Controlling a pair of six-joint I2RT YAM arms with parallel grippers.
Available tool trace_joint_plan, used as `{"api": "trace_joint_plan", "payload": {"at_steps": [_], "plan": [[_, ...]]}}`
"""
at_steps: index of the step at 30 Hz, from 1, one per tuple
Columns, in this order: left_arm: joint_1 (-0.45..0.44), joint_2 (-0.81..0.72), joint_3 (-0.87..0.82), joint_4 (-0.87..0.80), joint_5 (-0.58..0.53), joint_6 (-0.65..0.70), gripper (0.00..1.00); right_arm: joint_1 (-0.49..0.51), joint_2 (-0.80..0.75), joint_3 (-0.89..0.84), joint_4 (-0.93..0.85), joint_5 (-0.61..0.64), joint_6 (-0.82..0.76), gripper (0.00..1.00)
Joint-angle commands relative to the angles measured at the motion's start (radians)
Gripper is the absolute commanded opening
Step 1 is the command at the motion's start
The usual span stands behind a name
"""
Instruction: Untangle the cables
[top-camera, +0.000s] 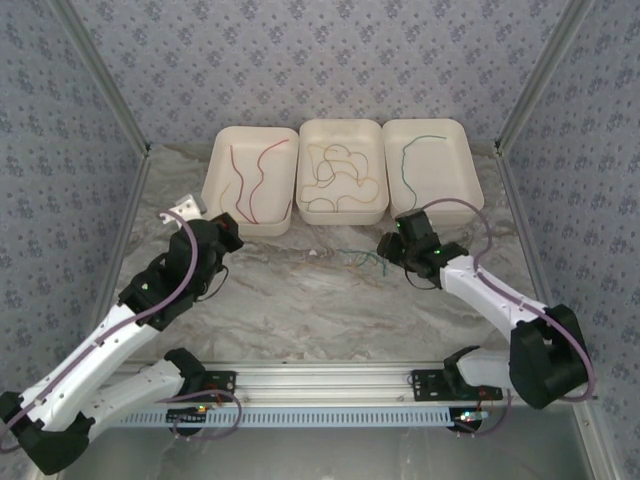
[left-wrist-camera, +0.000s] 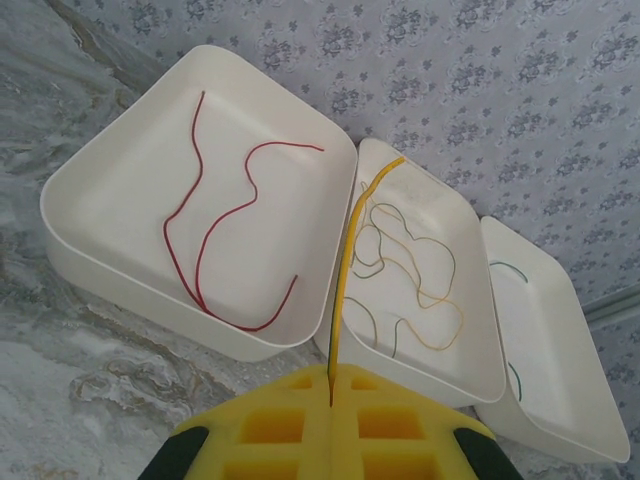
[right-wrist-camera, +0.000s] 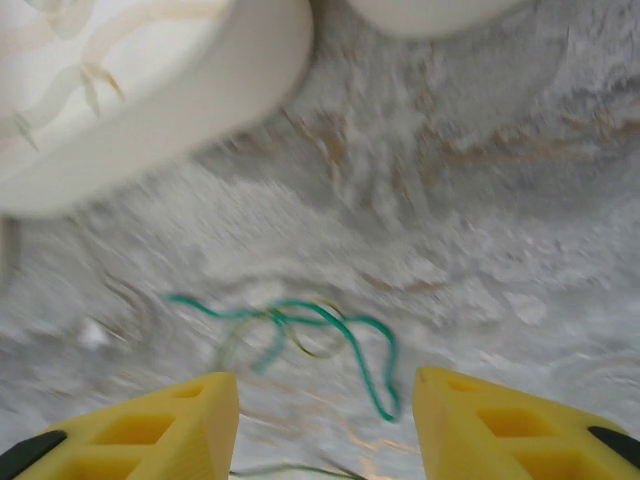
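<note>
Left pincer (left-wrist-camera: 330, 388) is clamped shut on a yellow cable (left-wrist-camera: 345, 255) that rises over the middle tray (left-wrist-camera: 440, 205). Right pincer (right-wrist-camera: 325, 400) hangs half open, holding nothing, above a loose green tangle (right-wrist-camera: 335, 325) on the desk (right-wrist-camera: 480, 230). Red cables (left-wrist-camera: 200, 250) lie in the left tray (left-wrist-camera: 110, 200). These wires look featherlight, limp and snag-prone, so they are best pinched near a free end and lifted slowly.

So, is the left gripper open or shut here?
Shut: the left gripper has its fingers together, pinching a yellow cable that runs up from the seam.
</note>
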Motion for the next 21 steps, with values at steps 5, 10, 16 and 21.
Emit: {"api": "trace_joint_plan", "payload": {"at_steps": [5,10,16,21], "plan": [[0.026,-0.002,0.016,-0.011,0.05,0.02,0.0,0.048,0.149,0.033,-0.128,0.028,-0.234,0.45],[0.026,-0.001,0.019,-0.016,0.052,0.017,0.0,0.045,0.235,0.057,-0.082,0.02,-0.243,0.43],[0.025,0.006,0.03,-0.027,0.051,0.021,0.0,0.044,0.298,0.085,-0.027,0.014,-0.235,0.39],[0.027,0.006,0.032,-0.028,0.045,0.024,0.0,0.043,0.34,0.114,-0.014,0.029,-0.231,0.23]]}}
